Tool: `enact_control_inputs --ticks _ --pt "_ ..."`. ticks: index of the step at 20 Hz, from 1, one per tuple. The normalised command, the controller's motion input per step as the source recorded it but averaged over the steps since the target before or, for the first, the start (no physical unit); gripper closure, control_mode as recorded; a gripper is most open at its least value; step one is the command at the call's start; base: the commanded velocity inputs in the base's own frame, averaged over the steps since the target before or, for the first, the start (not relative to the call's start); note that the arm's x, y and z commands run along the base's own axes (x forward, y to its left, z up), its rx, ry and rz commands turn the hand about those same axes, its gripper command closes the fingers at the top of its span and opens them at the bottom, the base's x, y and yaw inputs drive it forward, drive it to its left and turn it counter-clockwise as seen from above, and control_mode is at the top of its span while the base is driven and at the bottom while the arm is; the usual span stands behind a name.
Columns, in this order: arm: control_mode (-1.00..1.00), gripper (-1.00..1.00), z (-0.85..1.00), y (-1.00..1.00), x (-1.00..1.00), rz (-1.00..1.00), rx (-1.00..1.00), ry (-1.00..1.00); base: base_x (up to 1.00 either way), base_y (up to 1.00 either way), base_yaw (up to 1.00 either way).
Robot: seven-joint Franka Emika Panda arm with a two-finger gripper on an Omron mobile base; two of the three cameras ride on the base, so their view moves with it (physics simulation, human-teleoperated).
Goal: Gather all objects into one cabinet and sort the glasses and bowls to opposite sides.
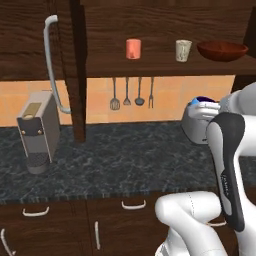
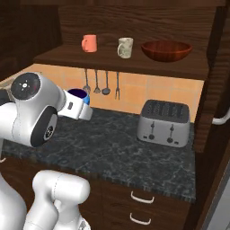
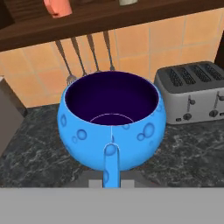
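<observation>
Blue mug (image 3: 112,127) held above the counter (image 1: 125,157).
Gripper (image 3: 111,181) closed on its handle, toaster (image 2: 164,122) nearby.

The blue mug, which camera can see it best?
The hand view: the blue mug shows whole, its dark inside and bubbly outside plain, above the counter. The left base view catches a sliver behind the arm; the right base view shows just its rim.
</observation>
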Motion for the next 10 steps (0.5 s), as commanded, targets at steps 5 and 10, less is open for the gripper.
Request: enact_control_inputs --ticks 5,10 --pt "1.00 1.00 0.00 0.00 0.00 0.00 0.00 0.00 0.97 0.05 -0.10" --pt "1.00 1.00 0.00 0.00 0.00 0.00 0.00 0.00 1.00 0.01 -0.10"
